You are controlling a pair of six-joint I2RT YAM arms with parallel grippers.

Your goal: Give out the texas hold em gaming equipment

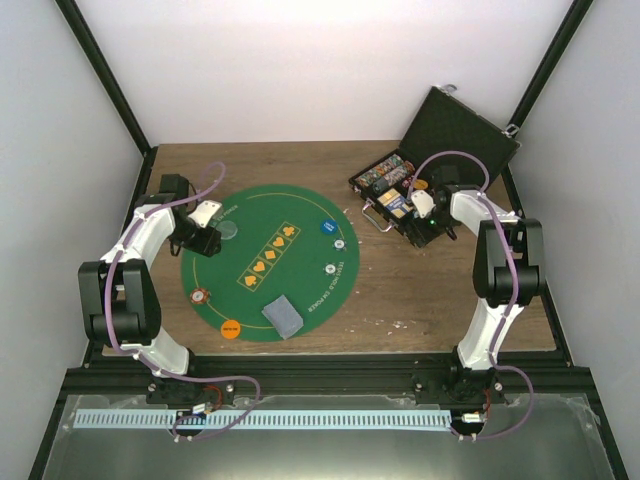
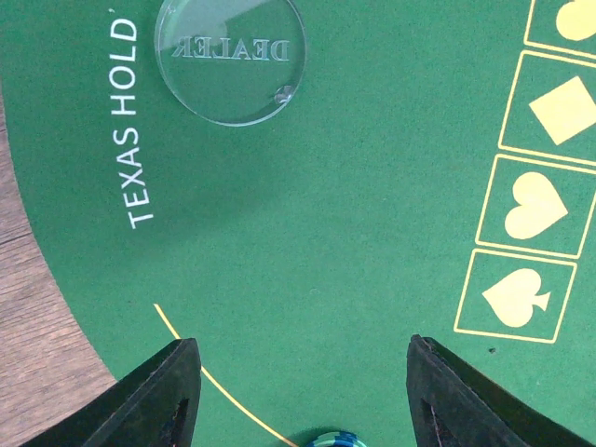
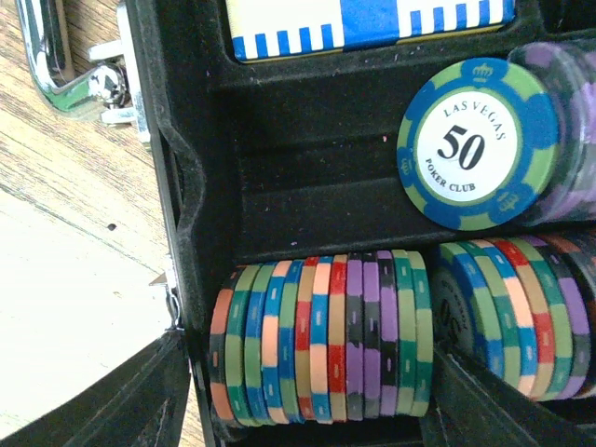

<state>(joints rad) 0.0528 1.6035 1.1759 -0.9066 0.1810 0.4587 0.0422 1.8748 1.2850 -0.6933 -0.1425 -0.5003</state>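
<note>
Across green mat [image 1: 300, 205]: cards [image 1: 281, 316], orange disc [image 1: 231, 327], blue disc [image 1: 327, 228], well apart. Hovering with left claw [image 2: 303, 372] open near clear DEALER disc [image 2: 230, 58]; open too with right claw [image 3: 307, 396] over striped chips [image 3: 321, 340] racked in black case [image 3: 279, 121].

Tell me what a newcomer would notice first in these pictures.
The big round green felt mat fills the middle of the table, with a clear DEALER button lying on its far-left part. At the far right, the open black case holds rows of striped poker chips, one blue-and-green 50 chip facing the right wrist camera.
</note>
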